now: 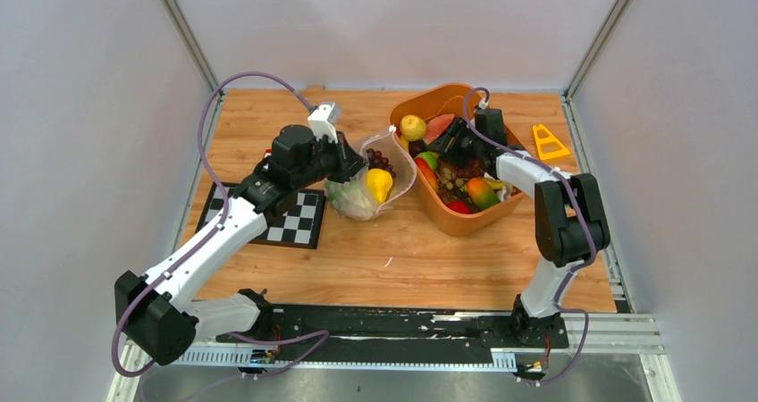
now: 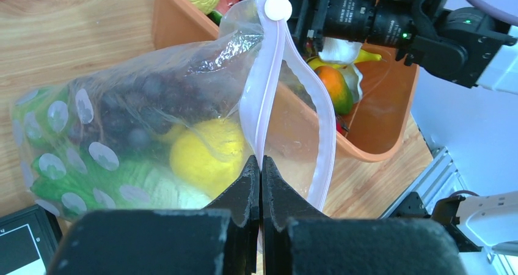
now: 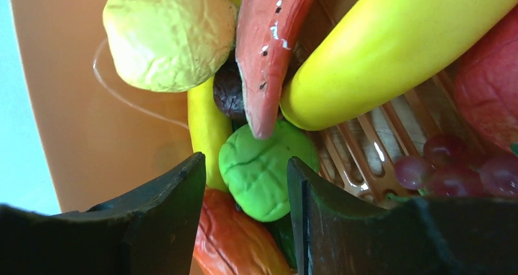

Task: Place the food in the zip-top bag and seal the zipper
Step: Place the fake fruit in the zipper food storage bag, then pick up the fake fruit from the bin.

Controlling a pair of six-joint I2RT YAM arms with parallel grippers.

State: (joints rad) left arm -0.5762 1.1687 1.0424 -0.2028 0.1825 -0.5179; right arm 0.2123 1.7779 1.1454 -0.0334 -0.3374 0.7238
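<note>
Where the checkerboard [image 1: 299,221] lies toward the left edge of the surface [image 1: 429,268], the left claw [image 2: 261,165] is closed flat on the zipper [image 2: 264,98], holding up the mouth of the zip-top bag [image 1: 362,198]. The bag sits mid-surface, just beside the orange basket [image 1: 474,225], and contains a yellow fruit [image 2: 204,156], dark grapes [image 2: 140,110] and green cabbage [image 2: 91,177]. Toward the far right corner, the right claw [image 3: 244,165] is down in the basket, jaws half apart either side of a green toy [image 3: 262,186]. Contact cannot be confirmed.
</note>
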